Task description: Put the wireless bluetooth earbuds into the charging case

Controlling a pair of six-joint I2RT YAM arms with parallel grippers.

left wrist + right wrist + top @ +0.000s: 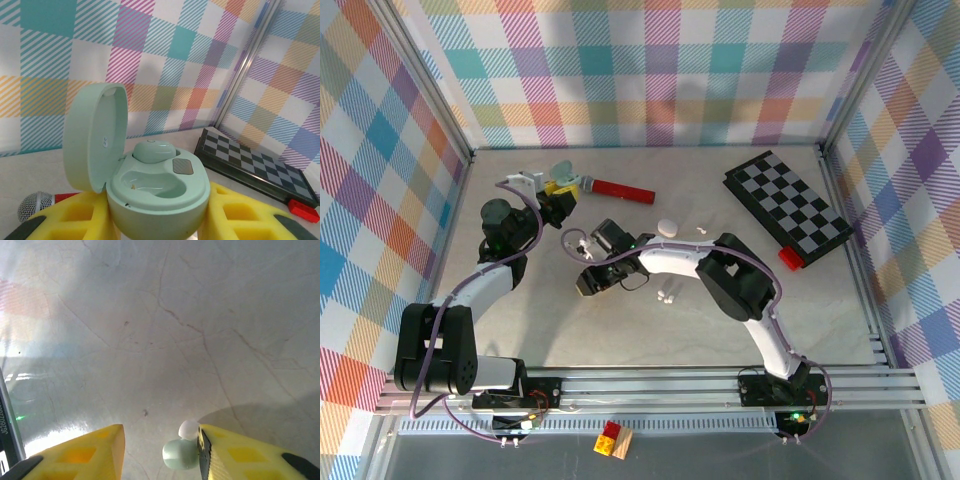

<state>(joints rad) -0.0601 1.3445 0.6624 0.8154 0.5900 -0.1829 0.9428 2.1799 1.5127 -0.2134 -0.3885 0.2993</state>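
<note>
Glossy mint plastic case [159, 199]; glossy, finely cracked grey tabletop [175, 340].

Table layout
Charging case [165, 200] at far edge, left of centre, one earbud [152, 150] in it; chessboard [785, 205] at far-right corner.

I see pastel plaid walls [650, 70] on three sides. The tabletop [620, 330] is pale grey, stone-veined, framed by aluminium rails [650, 385].

Grey tabletop [820, 320]: checkerboard [785, 205] rear right, red block [790, 258] by its near corner; white oval object [667, 227] centre; tiny white earbuds [667, 295] nearer.
</note>
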